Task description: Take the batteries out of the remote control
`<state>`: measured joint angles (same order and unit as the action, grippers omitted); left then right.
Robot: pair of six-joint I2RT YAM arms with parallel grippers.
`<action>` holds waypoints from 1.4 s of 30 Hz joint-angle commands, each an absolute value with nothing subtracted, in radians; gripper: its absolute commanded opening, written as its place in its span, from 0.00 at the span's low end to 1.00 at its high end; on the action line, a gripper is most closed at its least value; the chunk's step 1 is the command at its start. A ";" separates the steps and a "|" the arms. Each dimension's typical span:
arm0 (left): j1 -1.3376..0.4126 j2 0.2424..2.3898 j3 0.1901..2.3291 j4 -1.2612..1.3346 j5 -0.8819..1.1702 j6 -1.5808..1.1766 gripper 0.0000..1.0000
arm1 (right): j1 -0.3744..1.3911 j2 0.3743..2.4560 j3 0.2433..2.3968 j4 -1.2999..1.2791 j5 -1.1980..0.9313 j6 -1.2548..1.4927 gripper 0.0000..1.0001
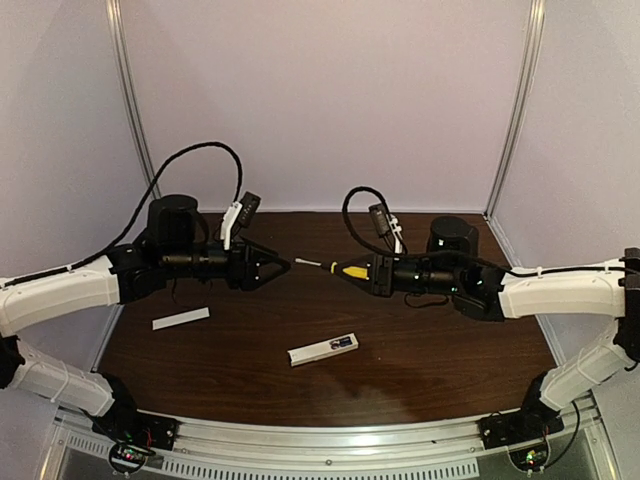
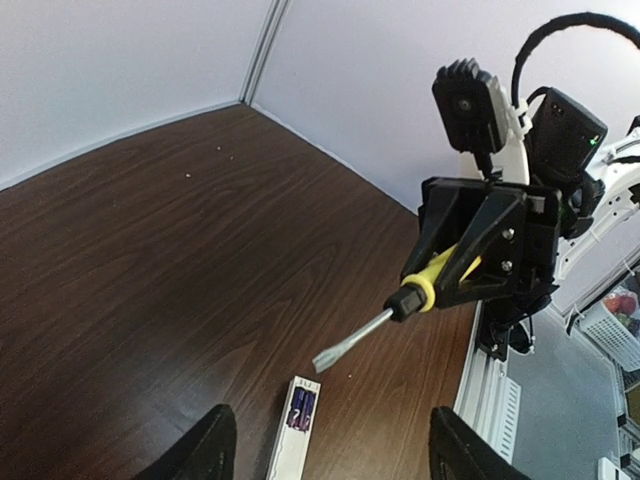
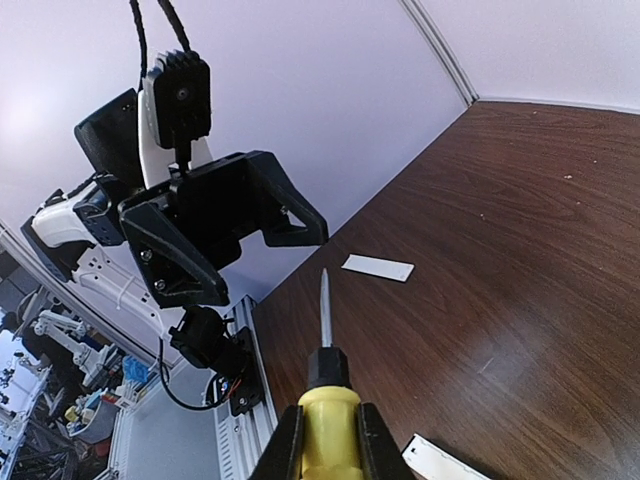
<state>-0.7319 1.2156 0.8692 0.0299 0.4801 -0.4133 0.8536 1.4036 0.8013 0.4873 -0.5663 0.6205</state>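
Observation:
The white remote control [image 1: 323, 349] lies flat at the table's front centre, its open recess holding two blue-purple batteries [image 1: 343, 343]; both also show in the left wrist view, the remote [image 2: 292, 438] with the batteries [image 2: 302, 408] in it. My right gripper [image 1: 372, 270] is shut on the yellow-handled screwdriver [image 1: 346, 268], held above the table with its blade pointing left; the handle [image 3: 331, 428] sits between the fingers. My left gripper [image 1: 275, 265] is open and empty, facing the screwdriver tip from the left, well above the remote.
The flat white cover strip [image 1: 181, 319] lies at the left of the table and shows in the right wrist view [image 3: 377, 267]. Aluminium rails run along the front edge. Pale walls enclose the back and sides.

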 commanded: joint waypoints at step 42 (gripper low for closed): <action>-0.765 1.212 0.511 0.276 0.260 -0.173 0.97 | 0.854 1.209 1.055 -0.486 -0.222 0.297 0.00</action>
<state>-0.7486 1.1938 0.5198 0.1646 0.2195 -0.2581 0.8532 1.2472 1.0489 -0.4019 -0.2638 0.2981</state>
